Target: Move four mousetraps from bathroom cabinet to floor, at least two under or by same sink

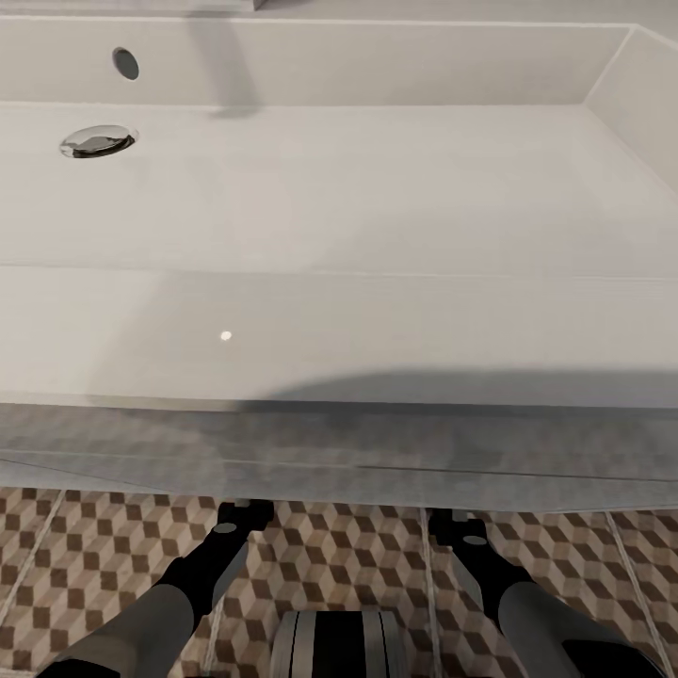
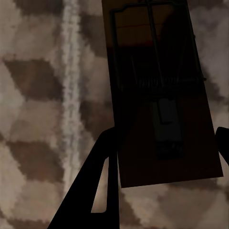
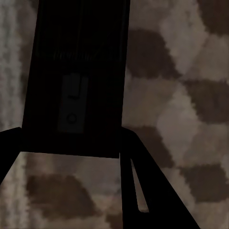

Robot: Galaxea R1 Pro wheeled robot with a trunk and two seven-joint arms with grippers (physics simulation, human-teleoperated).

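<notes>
From above in the head view, the long white sink [image 1: 377, 188] spans the picture, and both arms reach under its front edge over the cube-patterned bathroom floor [image 1: 348, 565]. My left gripper [image 1: 243, 513] and right gripper [image 1: 457, 523] have their fingertips hidden beneath the vanity. In the left wrist view a dark-brown mousetrap [image 2: 162, 95] with a wire bar sits between the fingers of my left gripper [image 2: 167, 133], which press its long edges. Another mousetrap [image 3: 76, 81], in deep shadow, is held the same way by my right gripper [image 3: 70, 133]. Floor tiles [image 2: 38, 119] lie close behind both traps.
The chrome drain [image 1: 97, 140] and an overflow hole [image 1: 125, 63] sit at the basin's far left. The vanity's grey underside [image 1: 339, 443] overhangs both wrists. My own base [image 1: 339, 645] stands at the picture's lower edge between the arms. A pale grout line [image 2: 71, 95] runs beside the left trap.
</notes>
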